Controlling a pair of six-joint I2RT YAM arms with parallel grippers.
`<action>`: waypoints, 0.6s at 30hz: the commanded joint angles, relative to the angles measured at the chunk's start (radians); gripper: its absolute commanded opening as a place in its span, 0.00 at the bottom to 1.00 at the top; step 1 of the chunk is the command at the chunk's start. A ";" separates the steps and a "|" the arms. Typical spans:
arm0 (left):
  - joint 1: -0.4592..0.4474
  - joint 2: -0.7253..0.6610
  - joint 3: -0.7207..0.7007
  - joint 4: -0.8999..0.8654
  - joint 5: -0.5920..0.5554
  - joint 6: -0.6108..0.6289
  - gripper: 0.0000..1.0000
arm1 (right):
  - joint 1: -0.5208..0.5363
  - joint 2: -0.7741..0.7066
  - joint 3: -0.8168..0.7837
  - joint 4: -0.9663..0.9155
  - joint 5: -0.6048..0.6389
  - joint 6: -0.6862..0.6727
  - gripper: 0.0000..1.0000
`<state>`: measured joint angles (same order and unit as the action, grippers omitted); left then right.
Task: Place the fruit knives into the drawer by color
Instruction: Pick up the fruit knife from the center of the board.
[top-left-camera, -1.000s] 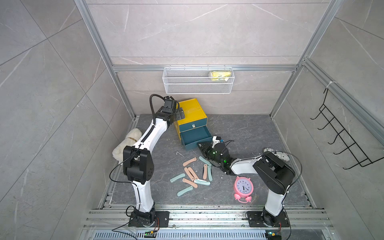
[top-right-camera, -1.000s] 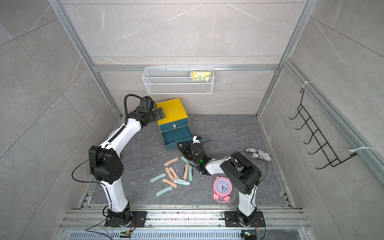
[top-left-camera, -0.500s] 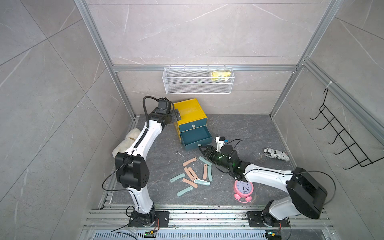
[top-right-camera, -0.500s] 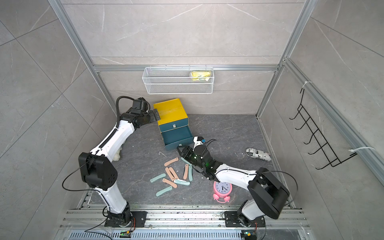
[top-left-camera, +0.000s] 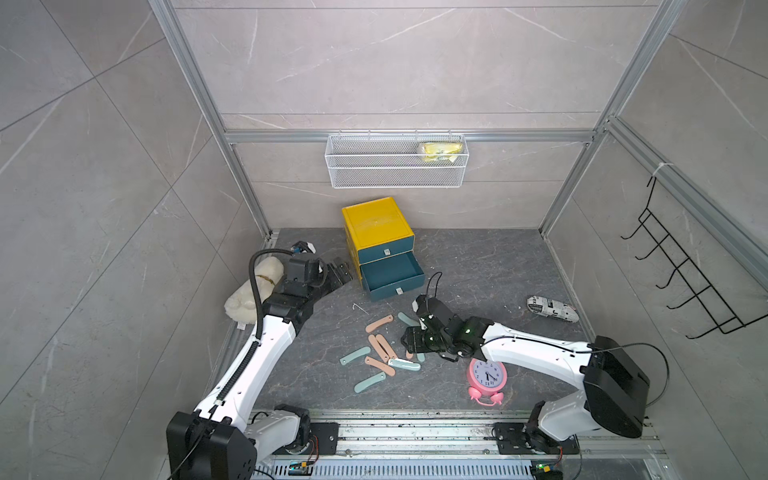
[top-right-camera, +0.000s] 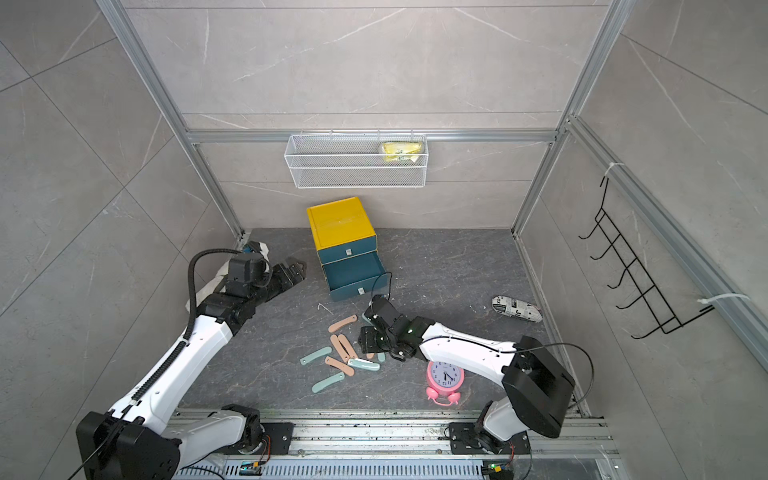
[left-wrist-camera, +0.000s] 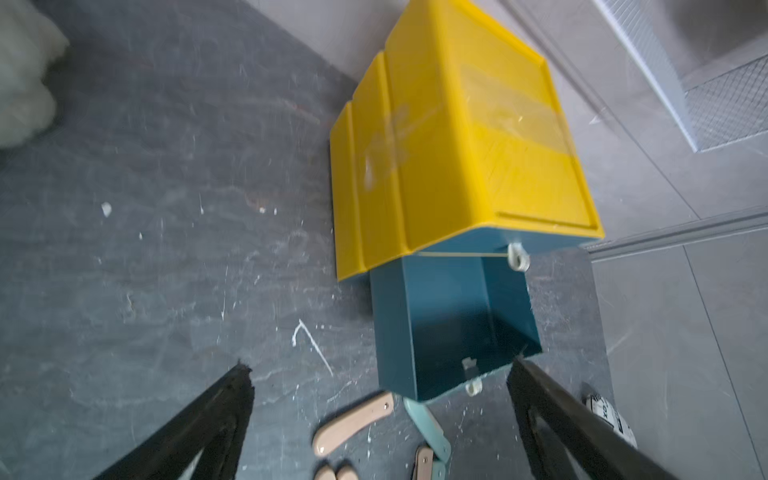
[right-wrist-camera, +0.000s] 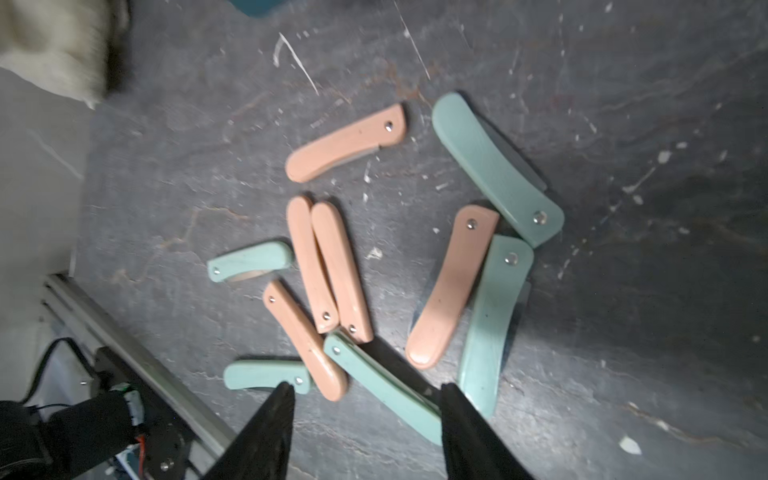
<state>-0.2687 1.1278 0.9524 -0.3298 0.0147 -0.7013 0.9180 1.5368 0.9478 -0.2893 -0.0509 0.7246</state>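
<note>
The drawer (top-left-camera: 376, 226) is a yellow cabinet with dark-teal fronts; its middle drawer (top-left-camera: 391, 269) stands pulled out, and what shows of its inside in the left wrist view (left-wrist-camera: 453, 316) is bare. Several fruit knives, salmon-pink (top-left-camera: 379, 323) and mint-teal (top-left-camera: 354, 355), lie scattered on the dark floor in front of it. My right gripper (top-left-camera: 409, 338) hovers over the pile's right side, open; a teal knife (right-wrist-camera: 382, 386) lies on the floor under the gap between its fingers. My left gripper (top-left-camera: 340, 272) is open and holds nothing, raised at the cabinet's left, pointing at the open drawer.
A pink alarm clock (top-left-camera: 487, 376) stands under my right forearm. A newsprint-patterned roll (top-left-camera: 552, 309) lies at the right wall. A cream plush (top-left-camera: 253, 291) sits behind my left arm. A white wire basket (top-left-camera: 397, 166) hangs on the back wall, a black hook rack (top-left-camera: 681, 274) on the right wall.
My left gripper has drawn back from beside the cabinet's top. My right gripper has moved from the open drawer's front back over the knives.
</note>
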 joint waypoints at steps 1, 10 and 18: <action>-0.020 -0.073 -0.095 0.062 0.059 -0.072 0.99 | 0.010 0.085 0.022 -0.019 -0.022 -0.021 0.55; -0.041 -0.185 -0.289 0.077 0.087 -0.116 0.99 | 0.028 0.205 0.072 -0.059 0.026 -0.018 0.53; -0.043 -0.194 -0.323 0.093 0.102 -0.114 0.99 | 0.027 0.309 0.199 -0.219 0.201 -0.084 0.53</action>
<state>-0.3080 0.9539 0.6266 -0.2829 0.0902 -0.8043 0.9440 1.8088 1.1084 -0.4076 0.0490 0.6827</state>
